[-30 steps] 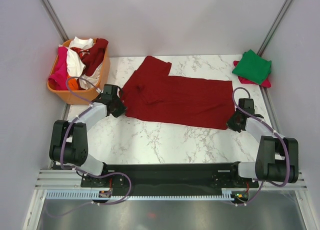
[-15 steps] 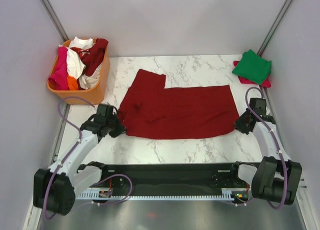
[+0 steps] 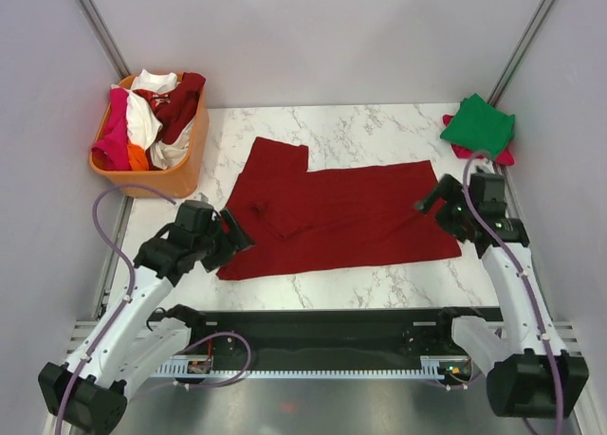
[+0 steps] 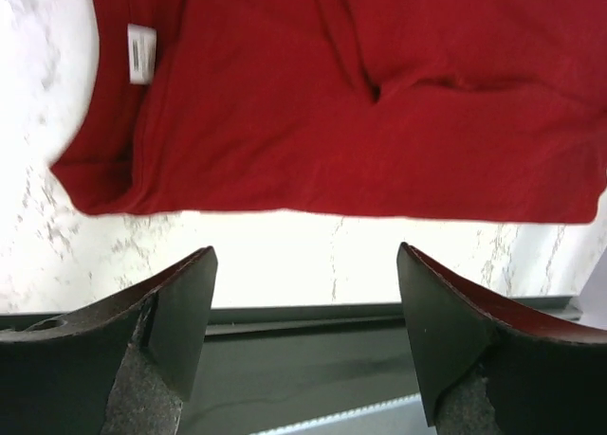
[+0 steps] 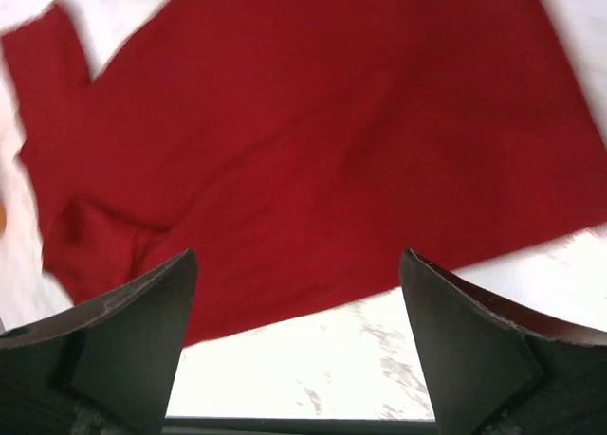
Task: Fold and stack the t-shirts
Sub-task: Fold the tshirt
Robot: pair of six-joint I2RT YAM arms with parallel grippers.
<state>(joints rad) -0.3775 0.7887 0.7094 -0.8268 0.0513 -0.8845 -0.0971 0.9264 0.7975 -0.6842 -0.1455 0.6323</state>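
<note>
Dark red t-shirt (image 3: 332,212) limp, light; pinch its edge corners. Left gripper (image 3: 233,237), right gripper (image 3: 429,202) both apart, empty.

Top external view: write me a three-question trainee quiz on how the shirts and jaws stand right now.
1. True or false: the dark red t-shirt lies spread on the table, and both arms' jaws are open, holding nothing.
2. Where is the green t-shirt? A) in the orange basket; B) at the table's far right corner, on a pink-red t-shirt; C) under the dark red t-shirt.
3. Fill in: the left wrist view shows a white ___ on the dark red t-shirt.
Key: 1 true; 2 B; 3 label.
</note>
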